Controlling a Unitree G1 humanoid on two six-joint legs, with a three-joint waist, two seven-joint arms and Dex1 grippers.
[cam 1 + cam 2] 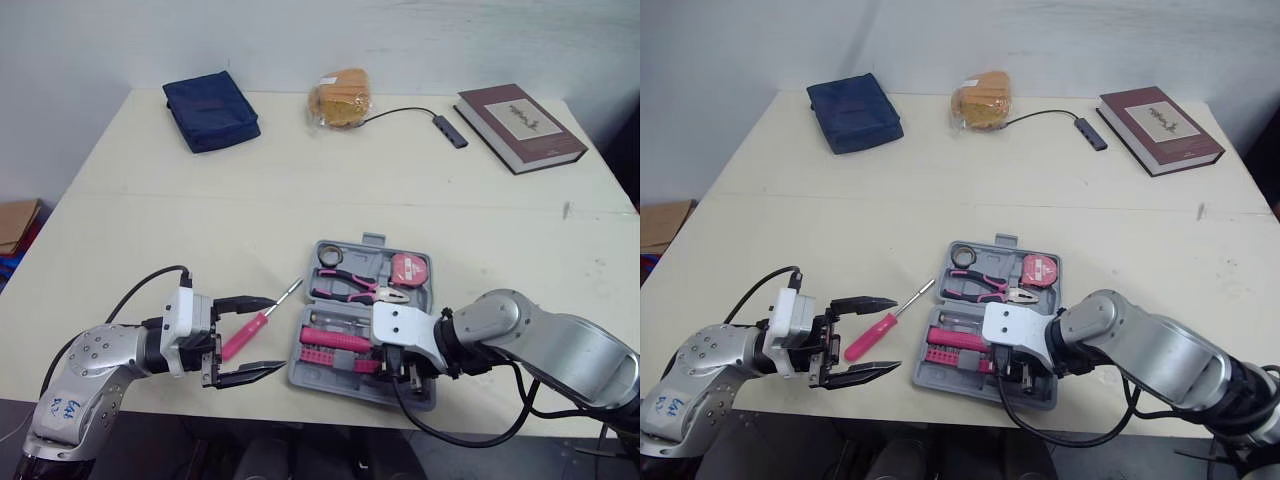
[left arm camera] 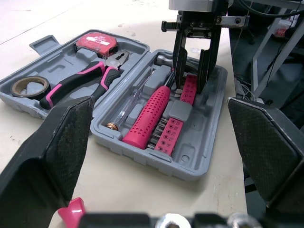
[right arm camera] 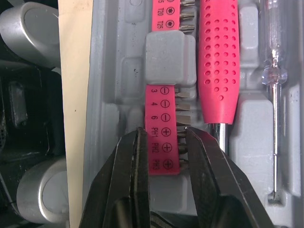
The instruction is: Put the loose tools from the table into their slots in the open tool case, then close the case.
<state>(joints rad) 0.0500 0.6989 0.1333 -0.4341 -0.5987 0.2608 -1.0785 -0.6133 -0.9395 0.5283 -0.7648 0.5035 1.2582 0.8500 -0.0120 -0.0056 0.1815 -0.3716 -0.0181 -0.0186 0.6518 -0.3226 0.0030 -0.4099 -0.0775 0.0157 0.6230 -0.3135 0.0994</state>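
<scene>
Case (image 1: 365,320) open flat near front edge of surface (image 1: 300,190), a little right of middle, lid half toward the back, base half toward the front. In lid half: tape roll (image 1: 331,256), pliers (image 1: 350,288), tape measure (image 1: 408,268). In base half: pink-handled hammer (image 2: 146,118) lying in its slot, tester (image 2: 127,107) just beside it, two pink bit strips end to end on the hammer's other side. Right gripper (image 2: 191,89) reaching down into base half, fingers (image 3: 135,180) narrowly parted and clamped on the end of one bit strip (image 3: 161,142), one finger on its plain edge, the other against the bit tips; strip in line with the second strip (image 3: 164,14) and seemingly in its recess. Left gripper (image 1: 272,335) low at front edge, left of case, fingers (image 2: 66,137) wide apart, gripping nothing. Screwdriver (image 1: 258,322) loose on surface, pink handle between those open fingers, contact with them impossible to tell, shaft slanting toward back right, tip near case's left side but apart from it. Along back edge, well away: blue pouch (image 1: 211,110), bagged bread (image 1: 342,97), cable hub (image 1: 450,130), and book (image 1: 520,126) toward back right corner.
</scene>
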